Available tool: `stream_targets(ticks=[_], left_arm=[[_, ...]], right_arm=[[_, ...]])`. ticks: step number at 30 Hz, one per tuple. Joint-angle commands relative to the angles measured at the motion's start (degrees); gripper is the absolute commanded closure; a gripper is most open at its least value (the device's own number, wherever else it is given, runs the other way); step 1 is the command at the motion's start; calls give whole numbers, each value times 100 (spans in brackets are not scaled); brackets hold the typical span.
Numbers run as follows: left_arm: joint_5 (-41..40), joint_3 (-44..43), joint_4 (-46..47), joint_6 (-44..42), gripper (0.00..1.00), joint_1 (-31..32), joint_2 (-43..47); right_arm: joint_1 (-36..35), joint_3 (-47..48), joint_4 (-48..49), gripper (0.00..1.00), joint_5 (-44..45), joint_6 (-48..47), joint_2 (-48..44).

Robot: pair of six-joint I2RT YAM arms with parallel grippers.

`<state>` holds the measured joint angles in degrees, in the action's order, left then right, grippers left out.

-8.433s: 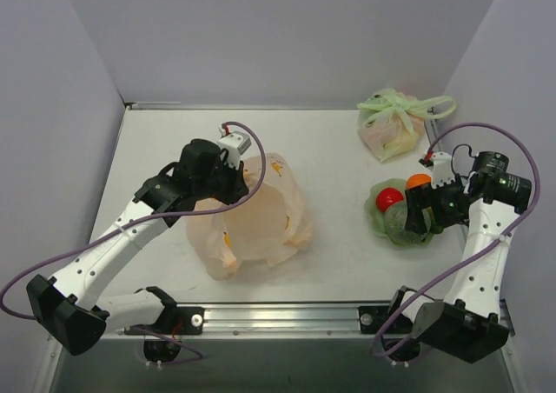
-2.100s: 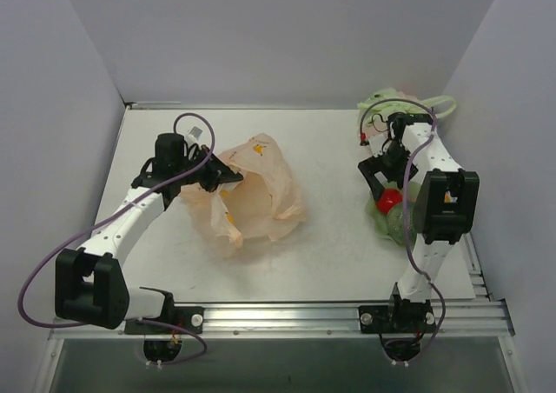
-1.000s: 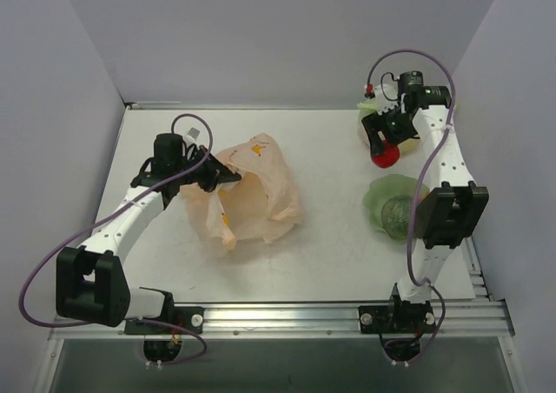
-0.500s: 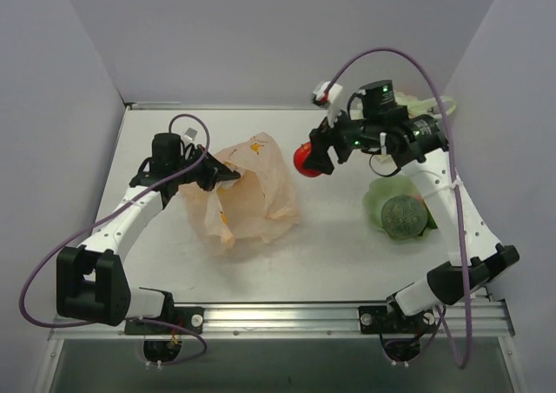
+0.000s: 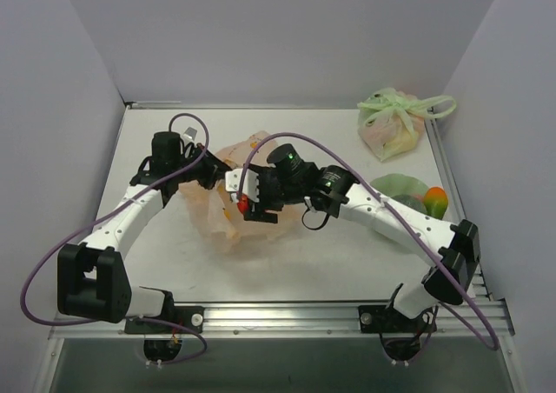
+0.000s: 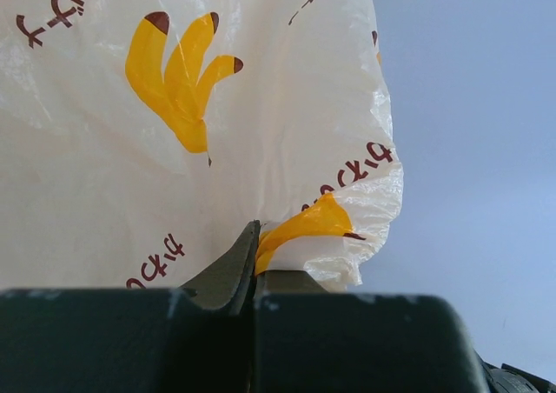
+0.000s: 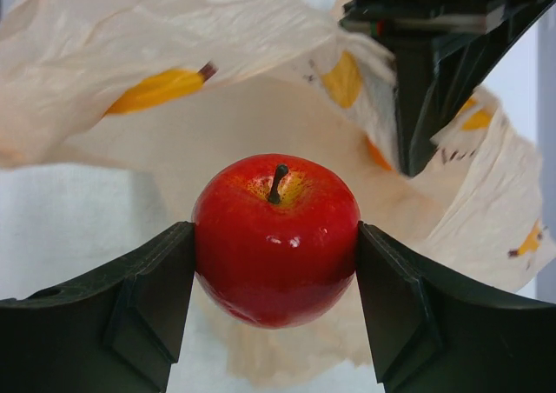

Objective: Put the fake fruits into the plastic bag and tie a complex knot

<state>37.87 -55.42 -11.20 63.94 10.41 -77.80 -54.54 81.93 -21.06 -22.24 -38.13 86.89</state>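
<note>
Jaws on the right arm are clamped either side of a glossy red plastic apple (image 7: 276, 236), stem up, held clear in the air. Just beyond it gapes the mouth of the thin peach-orange film bag printed with yellow bananas (image 7: 104, 36), and the apple hangs right at that opening. Over on the left arm, the jaws are shut tight on the bag's rim. The film is pinched between them, lifting one side so the mouth stands open.

Well to the right of the right jaws, a piece of orange and yellow-green plastic fruit (image 5: 435, 203) waits on a pale green film sheet (image 5: 391, 186). The sheet lies on the white counter (image 5: 339, 263), with a knotted pale green bag (image 5: 391, 125) further back.

Progress? Early, I'd say. I can see no fruit inside the peach bag, so this apple looks like the first to go in. The rest need fetching, and the knot isn't begun.
</note>
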Motion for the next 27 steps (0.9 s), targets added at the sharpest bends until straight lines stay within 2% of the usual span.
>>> stream_targets(ticks=[1, 5, 7, 8, 9, 10, 11, 12, 15, 18, 21, 22, 24, 25, 27], left_arm=[[159, -30, 320, 74, 100, -40, 46], [177, 22, 373, 145, 100, -39, 46], [177, 14, 399, 162, 100, -48, 46], [177, 22, 408, 188, 100, -57, 46], [186, 22, 426, 197, 100, -57, 46], [212, 31, 443, 206, 100, -92, 63], [230, 48, 470, 232, 100, -101, 63], [230, 66, 487, 233, 100, -101, 54], [239, 110, 505, 250, 100, -110, 72], [230, 93, 505, 198, 100, -136, 90], [230, 128, 487, 145, 100, -162, 98], [221, 136, 487, 145, 100, -154, 98], [195, 163, 505, 101, 100, -154, 142], [195, 163, 505, 75, 100, -154, 151], [212, 180, 505, 31, 100, -154, 177]], right_arm=[[-4, -159, 1468, 70, 387, -686, 292], [-74, -37, 1886, 67, 597, -1204, 758], [-65, -2, 1904, 57, 896, -1372, 1030], [-39, -115, 1973, 50, 984, -1486, 1075], [13, -246, 2052, 31, 1089, -1722, 1102], [23, -430, 2453, 19, 1195, -1933, 1076], [31, -1024, 2866, 9, 1335, -2092, 1023], [14, -1239, 3192, 2, 1441, -2415, 910], [5, -1574, 3416, 0, 1547, -2463, 602], [-152, -1410, 2785, 0, 1468, -2147, -274], [-390, -734, 1301, 0, 1222, -1042, -969], [-382, -192, 540, 0, 1152, -238, -1068], [-67, 330, -237, 0, 1055, 365, -1305], [126, 576, -928, 0, 968, 568, -1385], [987, 587, -1504, 0, 756, 938, -1682]])
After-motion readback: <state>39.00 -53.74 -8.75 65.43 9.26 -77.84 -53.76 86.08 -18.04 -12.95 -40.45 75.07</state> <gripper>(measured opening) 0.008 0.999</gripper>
